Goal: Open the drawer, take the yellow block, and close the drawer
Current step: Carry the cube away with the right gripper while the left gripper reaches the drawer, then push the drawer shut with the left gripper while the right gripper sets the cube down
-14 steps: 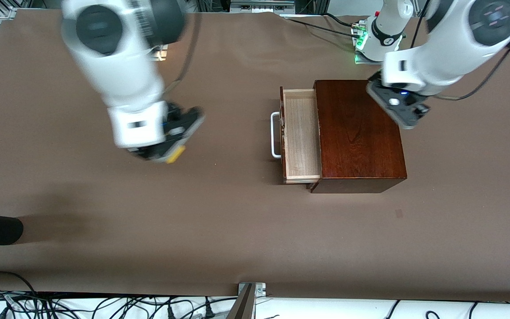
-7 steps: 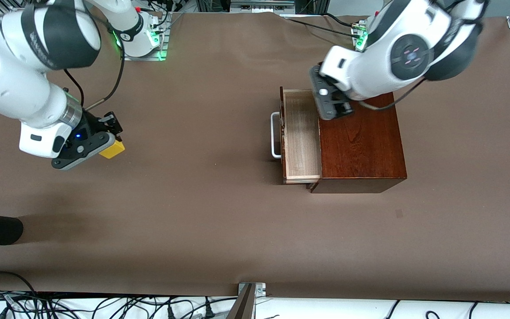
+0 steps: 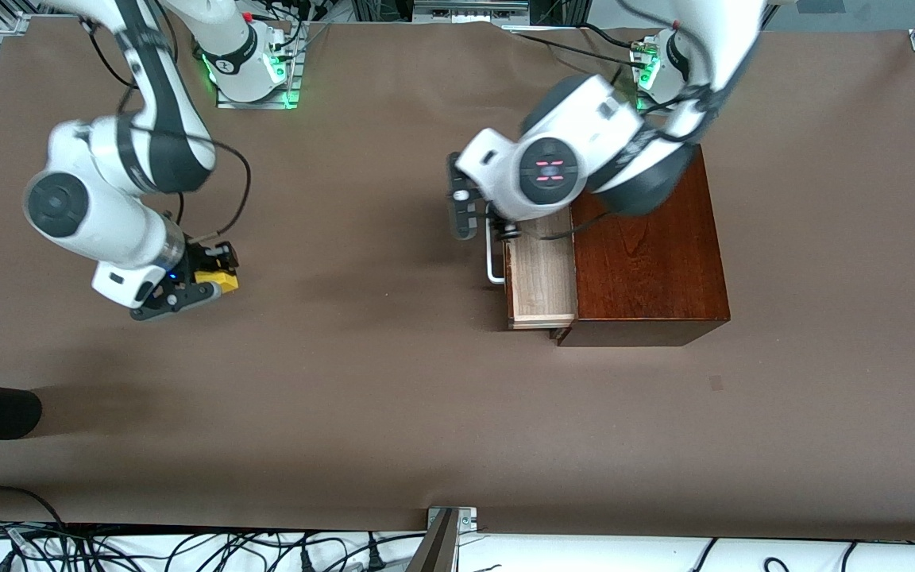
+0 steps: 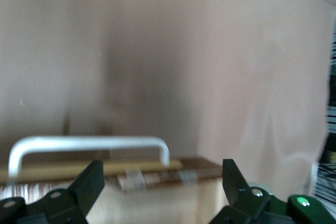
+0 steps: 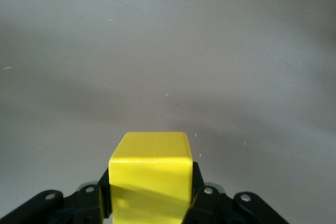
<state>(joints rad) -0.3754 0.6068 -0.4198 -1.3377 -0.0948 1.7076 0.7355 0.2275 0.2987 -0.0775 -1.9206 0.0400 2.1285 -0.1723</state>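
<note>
I see the right tool (image 3: pixel 215 274) clenched on the yellow block (image 3: pixel 218 278), well above the worktop (image 3: pixel 362 397) toward the right arm's end — well apart from the box (image 3: pixel 648 262). The drawer (image 3: pixel 538 282) stands pulled out, pale inside showing. My left tool (image 3: pixel 469 208) hangs over its white bar handle (image 3: pixel 493 254), fingers (image 4: pixel 89 184) released — spread wide.
</note>
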